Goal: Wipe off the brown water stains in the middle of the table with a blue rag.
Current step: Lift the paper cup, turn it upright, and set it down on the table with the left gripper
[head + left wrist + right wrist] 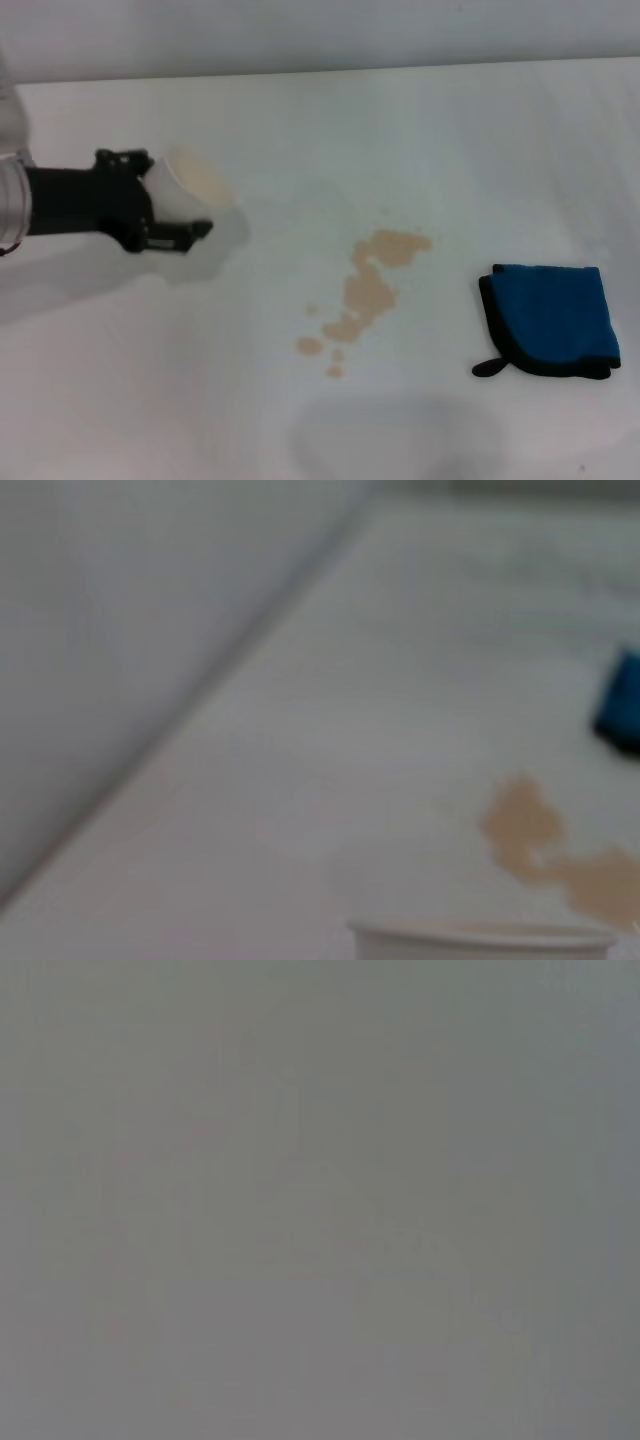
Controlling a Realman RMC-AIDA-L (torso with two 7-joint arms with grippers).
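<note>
The blue rag (552,318) lies untouched, beyond the unwiped brown water stains (368,292) from the left pincer (180,215), which is clamped on a paper cup (190,186); all wiping remains.

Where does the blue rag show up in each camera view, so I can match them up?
Head view: the blue rag lies flat on the table, right of the brown water stains.
Left wrist view: only a blue sliver at the picture's edge, beyond the stains.
Right wrist view: not in it; plain grey only.
Shared landmark: the stains, seen in the head and left wrist views.
</note>
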